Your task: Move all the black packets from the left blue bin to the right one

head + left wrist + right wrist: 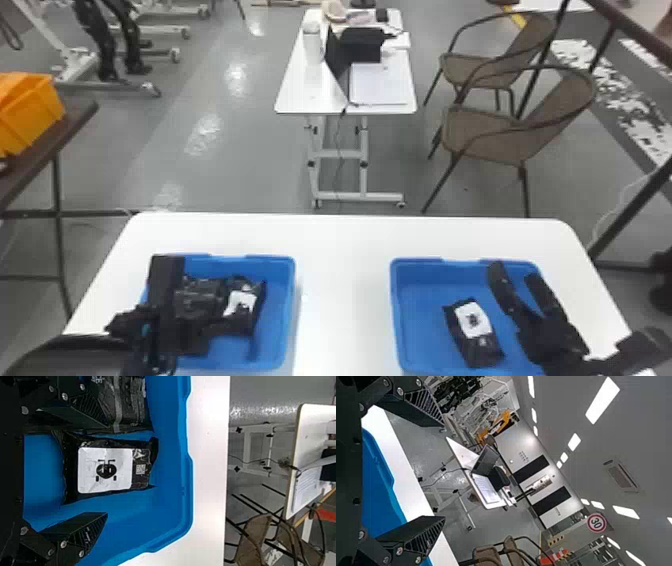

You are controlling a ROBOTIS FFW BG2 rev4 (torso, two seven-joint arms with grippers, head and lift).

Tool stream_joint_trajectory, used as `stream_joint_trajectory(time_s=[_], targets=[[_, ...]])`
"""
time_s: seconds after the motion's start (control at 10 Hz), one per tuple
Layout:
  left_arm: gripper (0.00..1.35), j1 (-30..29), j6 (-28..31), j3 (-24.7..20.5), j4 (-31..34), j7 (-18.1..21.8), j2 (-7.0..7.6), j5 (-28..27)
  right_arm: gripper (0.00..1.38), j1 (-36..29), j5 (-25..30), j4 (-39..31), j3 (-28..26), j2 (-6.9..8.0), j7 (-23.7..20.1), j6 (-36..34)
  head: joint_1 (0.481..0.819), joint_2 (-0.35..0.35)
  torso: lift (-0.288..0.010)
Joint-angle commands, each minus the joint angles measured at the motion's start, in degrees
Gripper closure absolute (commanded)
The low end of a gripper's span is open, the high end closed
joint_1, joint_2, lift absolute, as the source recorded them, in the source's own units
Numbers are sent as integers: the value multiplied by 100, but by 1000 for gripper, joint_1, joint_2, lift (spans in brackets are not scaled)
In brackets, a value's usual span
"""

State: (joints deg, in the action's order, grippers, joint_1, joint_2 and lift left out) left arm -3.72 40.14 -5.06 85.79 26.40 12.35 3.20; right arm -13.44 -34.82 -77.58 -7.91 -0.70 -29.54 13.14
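Over the left blue bin is my left gripper, dark against the packets. In the left wrist view, the left gripper stands open above a black packet with a white label, not closed on it. That labelled packet lies in the bin beside another black packet, which one finger partly covers in the wrist view. The right blue bin holds one black packet with a white label. Right of that packet, over the bin, my right gripper is open and empty; its fingers also stand apart in the right wrist view.
Both bins rest on a white table, with a gap between them. Beyond it stand a smaller white table with a laptop and brown chairs. An orange crate sits on a dark table at the left.
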Motion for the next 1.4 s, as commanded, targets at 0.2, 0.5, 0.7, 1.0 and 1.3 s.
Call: stream_joint_trajectory(time_s=[0.2, 0.5, 0.7, 1.0, 1.3], targets=[[266, 539, -50, 357, -836, -135, 22, -162, 193, 17, -51, 67, 0, 75, -61, -39, 695, 25, 0], [633, 1032, -33, 550, -1653, -232, 66, -83, 193, 17, -122, 103, 0, 75, -114, -39, 695, 32, 0], [904, 1260, -103, 831, -1943, -153, 136, -74, 193, 35, -130, 111, 0, 75, -123, -57, 695, 30, 0], [1145, 996, -208, 928, -1073, 735, 382, -259, 193, 35, -183, 111, 0, 75, -193, -75, 695, 1, 0], [1145, -111, 231, 330, 1520, 1289, 461, 181, 193, -1, -227, -64, 9, 75, -307, -145, 695, -18, 0]])
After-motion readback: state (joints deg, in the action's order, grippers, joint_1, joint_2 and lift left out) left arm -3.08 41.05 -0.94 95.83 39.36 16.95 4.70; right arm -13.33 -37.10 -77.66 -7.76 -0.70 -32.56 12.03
